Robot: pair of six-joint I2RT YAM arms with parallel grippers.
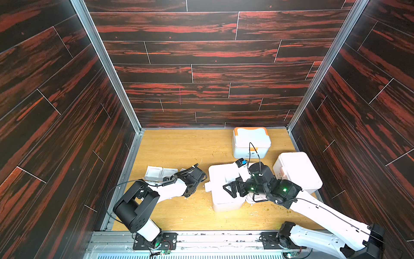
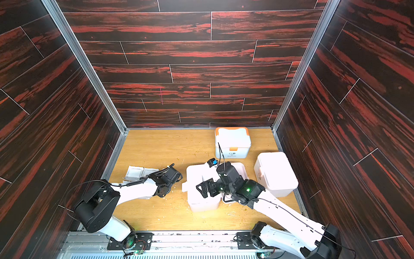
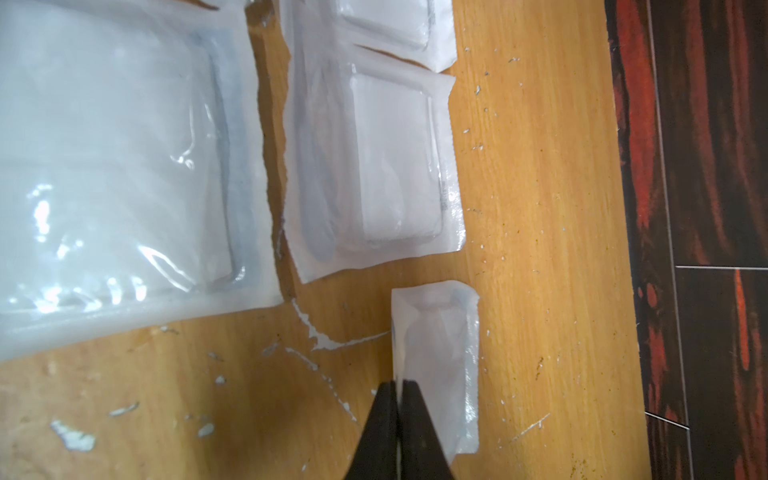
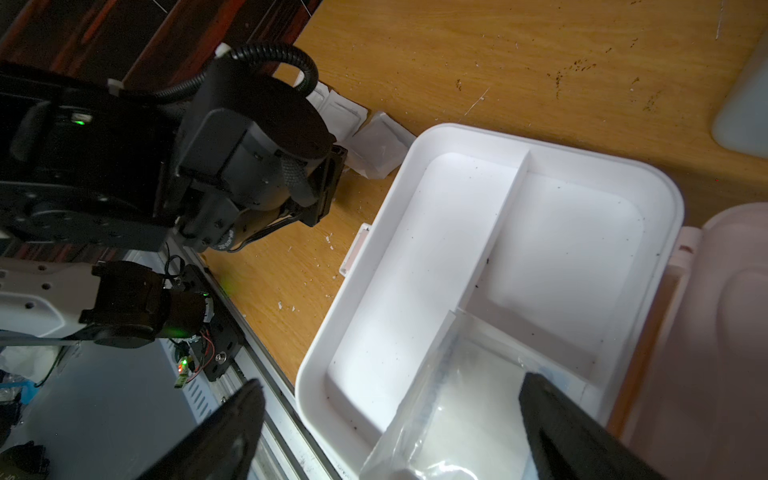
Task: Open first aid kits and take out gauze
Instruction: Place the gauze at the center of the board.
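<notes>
We see the open kit (image 1: pixel 220 203) mid-table, with the orange-trimmed kit (image 1: pixel 251 139) at its 1 o'clock and the white kit (image 1: pixel 298 170) at 3 o'clock, both closed. The right gripper (image 4: pixel 395 428) hangs over the open kit, fingers fully apart and empty, probably to fetch the gauze packet (image 4: pixel 457 395) inside, which only the right wrist view shows. At 9 o'clock the left gripper (image 3: pixel 399 399) pinches a second packet (image 3: pixel 440 353) by its edge beside the pile (image 1: pixel 156 172), likely for setting down.

1. Both top views: bright light on the tabletop (image 1: pixel 179 145); the white kit (image 1: pixel 298 170) is washed out, while the dark walls (image 1: pixel 44 112) keep a sharp grain
2. Left wrist view: glare streaks on the nearest gauze packet (image 3: pixel 104 187), which is out of focus
3. Right wrist view: dimmer; the fingers (image 4: pixel 582 436) of the right hand (image 4: pixel 390 382) are dark, blurred silhouettes
</notes>
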